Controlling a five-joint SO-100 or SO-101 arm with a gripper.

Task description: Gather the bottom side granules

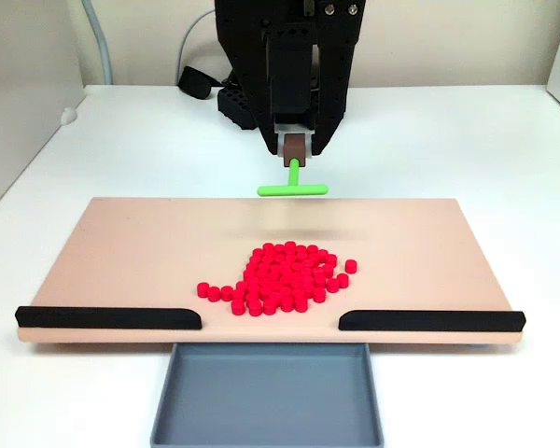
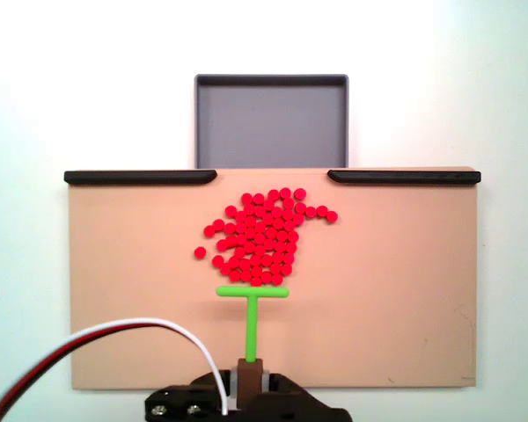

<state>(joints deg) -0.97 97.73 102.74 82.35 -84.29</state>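
The granules (image 1: 280, 278) (image 2: 264, 237) are tiny bright red beads lying in one loose pile at the middle of the beige board (image 1: 121, 252) (image 2: 123, 290). A few stragglers trail toward the left in a fixed view (image 1: 210, 291). My gripper (image 1: 295, 147) (image 2: 249, 376) is shut on the brown end block of a green T-shaped tool (image 1: 292, 184) (image 2: 251, 312). The tool's crossbar hovers above the board on the arm's side of the pile, clear of the beads.
Two black rails (image 1: 107, 317) (image 1: 429, 320) line the board's edge away from the arm, with a gap between them. A grey tray (image 1: 266, 392) (image 2: 271, 123) lies beyond that gap. A red and white cable (image 2: 88, 338) curves over the board near the arm.
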